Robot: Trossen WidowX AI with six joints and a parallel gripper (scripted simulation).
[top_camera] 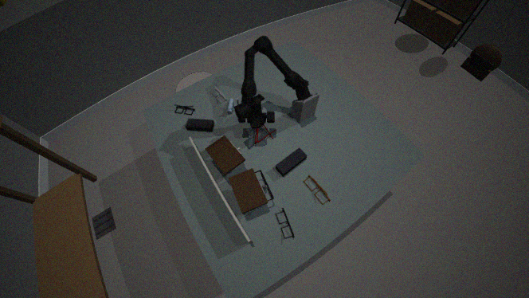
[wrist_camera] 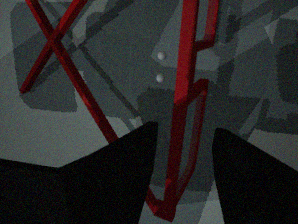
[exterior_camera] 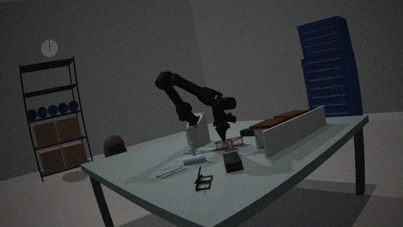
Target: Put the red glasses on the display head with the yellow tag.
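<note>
The red glasses (top_camera: 256,137) (exterior_camera: 241,140) (wrist_camera: 186,60) rest on the table with their temples folded across each other. My gripper (top_camera: 257,126) (exterior_camera: 224,140) (wrist_camera: 185,135) is open, pointing down close over the glasses. In the wrist view the front frame runs between the fingertips, with a gap at both sides, nearer the left finger. Two display heads with brown tops, one (top_camera: 225,155) (exterior_camera: 292,114) (top_camera: 248,191) the other, stand side by side; the second wears dark glasses. No yellow tag is discernible.
A pale upright panel (top_camera: 218,189) (exterior_camera: 294,132) stands behind the heads. Dark cases (top_camera: 200,124) (top_camera: 291,162) (exterior_camera: 233,162) lie nearby. Black glasses (top_camera: 185,106), amber glasses (top_camera: 317,190) and a pale cylinder (top_camera: 230,106) (exterior_camera: 194,159) are also on the table.
</note>
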